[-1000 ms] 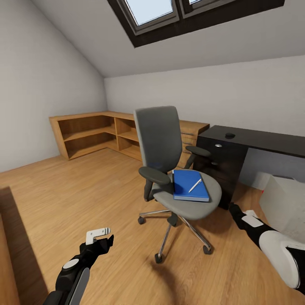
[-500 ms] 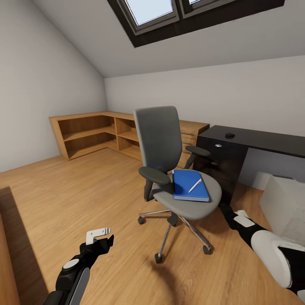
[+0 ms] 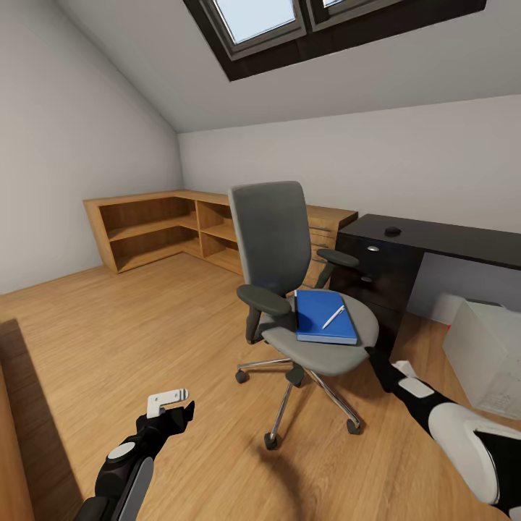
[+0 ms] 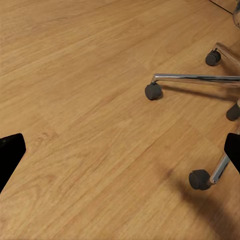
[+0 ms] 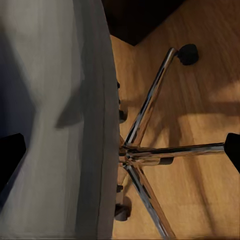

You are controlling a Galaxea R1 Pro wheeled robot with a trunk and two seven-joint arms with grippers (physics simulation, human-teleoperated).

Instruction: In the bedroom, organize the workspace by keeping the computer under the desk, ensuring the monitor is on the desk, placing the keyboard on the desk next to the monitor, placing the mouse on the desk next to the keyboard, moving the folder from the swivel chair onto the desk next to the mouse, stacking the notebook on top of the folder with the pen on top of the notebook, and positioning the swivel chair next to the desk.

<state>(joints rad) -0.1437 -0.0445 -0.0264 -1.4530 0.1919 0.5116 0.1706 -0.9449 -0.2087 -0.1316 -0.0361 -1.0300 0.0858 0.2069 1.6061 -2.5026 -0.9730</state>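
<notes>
the left gripper [image 3: 168,405] hangs low over the bare wood floor [image 3: 108,325], its two fingertips spread wide at the edges of the left wrist view with nothing between them but planks and the chair's casters [image 4: 153,91]. ahead of it and off to its right stands the swivel chair [image 3: 289,275], grey back upright, and on its seat lies the folder [image 3: 324,315], bright blue, long axis running away from the robot toward the chair back, with the pen [image 3: 333,316] laid slantwise on top. no notebook can be made out on the seat. the right gripper [image 3: 378,359] sits just beside the seat's near rim, slightly above it, its fingertips wide apart and empty in the right wrist view, where the grey seat edge [image 5: 95,125] looms close over the chrome base [image 5: 145,155]. the right arm looks the nearer one, with the folder to its left. beyond the chair, the desk [image 3: 434,239] carries the mouse [image 3: 393,231], and the computer [image 3: 488,354] stands on the floor further right. no brand, label or readable writing appears anywhere.
</notes>
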